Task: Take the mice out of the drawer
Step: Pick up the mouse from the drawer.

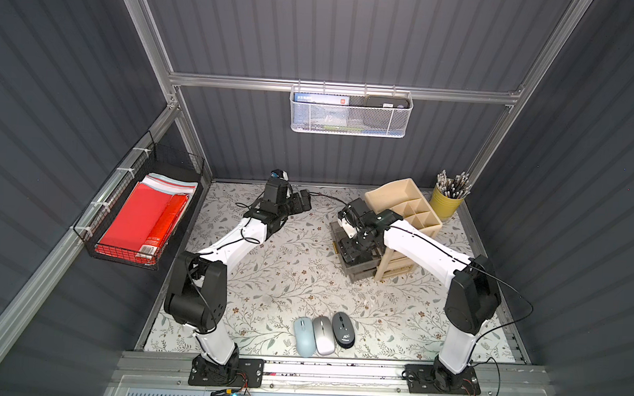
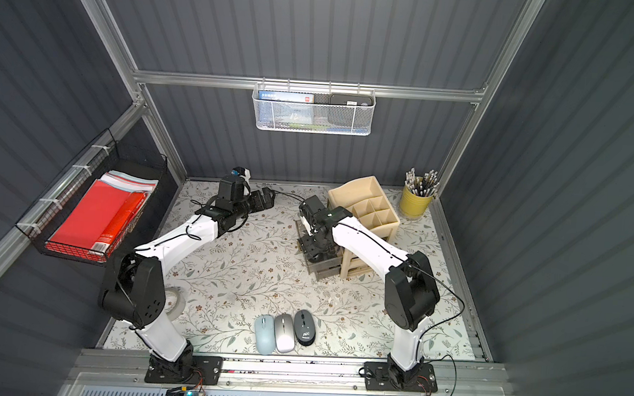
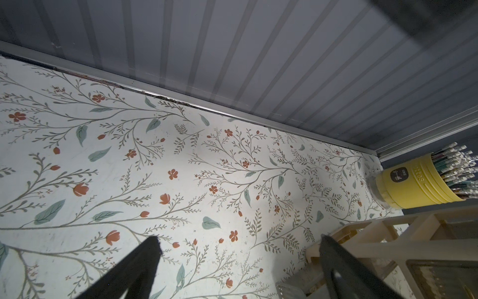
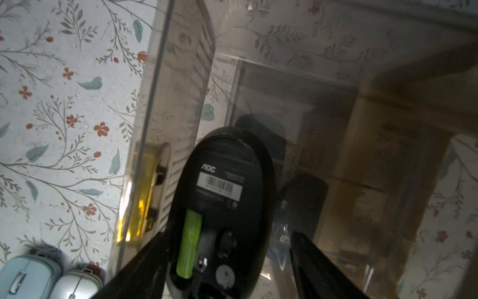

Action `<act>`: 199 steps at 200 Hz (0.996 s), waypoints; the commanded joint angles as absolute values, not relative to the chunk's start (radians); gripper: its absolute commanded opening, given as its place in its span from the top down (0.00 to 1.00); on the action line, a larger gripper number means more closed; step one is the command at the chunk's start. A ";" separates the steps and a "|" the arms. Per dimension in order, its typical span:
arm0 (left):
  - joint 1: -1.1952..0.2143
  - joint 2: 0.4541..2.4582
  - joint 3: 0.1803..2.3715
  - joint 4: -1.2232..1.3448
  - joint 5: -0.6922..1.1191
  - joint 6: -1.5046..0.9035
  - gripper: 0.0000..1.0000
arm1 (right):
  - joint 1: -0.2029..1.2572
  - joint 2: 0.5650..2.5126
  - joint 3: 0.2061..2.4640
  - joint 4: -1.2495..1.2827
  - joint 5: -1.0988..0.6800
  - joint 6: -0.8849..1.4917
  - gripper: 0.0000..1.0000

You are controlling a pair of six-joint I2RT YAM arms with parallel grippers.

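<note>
Three mice lie side by side near the table's front edge: pale blue (image 1: 305, 336) (image 2: 265, 333), silver (image 1: 323, 335) (image 2: 284, 332) and dark grey with a white logo (image 1: 343, 329) (image 2: 304, 326). The clear drawer (image 1: 356, 273) (image 4: 155, 103) stands pulled out of the beige organizer. My right gripper (image 1: 348, 253) (image 4: 230, 233) reaches down into it, open. A black mouse (image 4: 222, 165) sits between the jaws, underside up, leaning on one finger with a gap to the other. Two dark rounded shapes (image 4: 302, 191) lie deeper in the drawer. My left gripper (image 1: 304, 202) (image 3: 238, 238) hovers open and empty near the back wall.
The beige organizer (image 1: 405, 208) and a yellow cup of pencils (image 1: 445, 203) stand at the back right. A black wire basket with red folders (image 1: 144, 218) hangs on the left wall, a white mesh basket (image 1: 351, 112) on the back wall. A tape roll (image 2: 175, 301) lies by the left arm.
</note>
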State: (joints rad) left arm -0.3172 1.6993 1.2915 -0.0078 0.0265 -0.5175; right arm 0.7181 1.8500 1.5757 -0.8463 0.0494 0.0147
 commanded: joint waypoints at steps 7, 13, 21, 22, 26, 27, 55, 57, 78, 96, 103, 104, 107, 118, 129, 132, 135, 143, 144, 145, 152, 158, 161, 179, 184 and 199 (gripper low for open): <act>-0.319 1.694 1.287 0.000 0.041 -0.503 0.01 | 0.709 1.860 1.566 -0.875 -0.021 -0.015 0.18; -0.319 1.694 1.287 0.000 0.043 -0.501 0.01 | 0.703 1.870 1.566 -0.874 -0.040 -0.018 0.18; -0.318 1.692 1.287 0.000 0.043 -0.500 0.01 | 0.697 1.886 1.565 -0.871 -0.060 -0.023 0.19; -0.319 1.692 1.287 0.000 0.043 -0.500 0.01 | 0.698 1.888 1.566 -0.870 -0.062 -0.023 0.19; -0.319 1.692 1.287 0.000 0.042 -0.500 0.01 | 0.694 1.894 1.566 -0.870 -0.063 -0.023 0.20; -0.318 1.691 1.287 0.000 0.042 -0.500 0.01 | 0.694 1.896 1.566 -0.870 -0.063 -0.023 0.20; -0.319 1.688 1.284 0.001 0.041 -0.499 0.01 | 0.669 1.946 1.576 -0.872 -0.131 -0.038 0.36; -0.319 1.688 1.284 0.001 0.041 -0.499 0.01 | 0.669 1.948 1.578 -0.873 -0.130 -0.038 0.37; -0.319 1.692 1.284 0.002 0.043 -0.501 0.01 | 0.670 1.962 1.592 -0.890 -0.091 -0.038 0.45; -0.318 1.694 1.284 0.004 0.043 -0.500 0.01 | 0.667 1.952 1.601 -0.892 -0.069 -0.034 0.51; -0.318 1.695 1.282 0.006 0.044 -0.500 0.01 | 0.667 1.945 1.604 -0.890 -0.070 -0.034 0.56; -0.319 1.695 1.282 0.007 0.045 -0.500 0.01 | 0.666 1.944 1.605 -0.890 -0.070 -0.034 0.57; -0.319 1.695 1.282 0.008 0.046 -0.500 0.01 | 0.666 1.940 1.607 -0.889 -0.067 -0.034 0.59; -0.319 1.698 1.284 0.008 0.048 -0.500 0.01 | 0.666 1.923 1.615 -0.882 -0.052 -0.029 0.66; -0.318 1.699 1.284 0.009 0.050 -0.500 0.01 | 0.666 1.900 1.616 -0.867 -0.052 -0.030 0.71; -0.319 1.700 1.284 0.009 0.050 -0.499 0.01 | 0.667 1.892 1.617 -0.863 -0.049 -0.032 0.71; -0.319 1.700 1.284 0.009 0.050 -0.499 0.01 | 0.666 1.887 1.619 -0.858 -0.043 -0.034 0.72; -0.319 1.700 1.285 0.008 0.052 -0.499 0.01 | 0.666 1.869 1.627 -0.849 -0.035 -0.034 0.74; -0.318 1.701 1.285 0.009 0.051 -0.499 0.01 | 0.666 1.866 1.628 -0.848 -0.034 -0.033 0.74; -0.319 1.701 1.285 0.008 0.052 -0.499 0.01 | 0.666 1.864 1.630 -0.846 -0.033 -0.033 0.74; -0.319 1.700 1.285 0.008 0.053 -0.497 0.01 | 0.667 1.846 1.640 -0.841 -0.029 -0.033 0.75; -0.319 1.700 1.285 0.008 0.054 -0.497 0.01 | 0.667 1.829 1.645 -0.834 -0.035 -0.037 0.75; -0.318 1.701 1.286 0.008 0.053 -0.497 0.01 | 0.668 1.822 1.650 -0.831 -0.038 -0.038 0.75; -0.319 1.701 1.290 0.006 0.052 -0.497 0.01 | 0.675 1.761 1.660 -0.799 -0.035 -0.040 0.74; -0.319 1.702 1.291 0.006 0.053 -0.496 0.01 | 0.679 1.744 1.661 -0.793 -0.033 -0.041 0.73; -0.318 1.707 1.296 0.003 0.054 -0.490 0.01 | 0.688 1.697 1.660 -0.790 -0.027 -0.030 0.73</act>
State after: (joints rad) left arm -0.3172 1.6993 1.2915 -0.0010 0.0418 -0.5163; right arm 0.6754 1.7885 1.6245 -0.8234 -0.0441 -0.0303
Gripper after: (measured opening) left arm 0.993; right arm 0.386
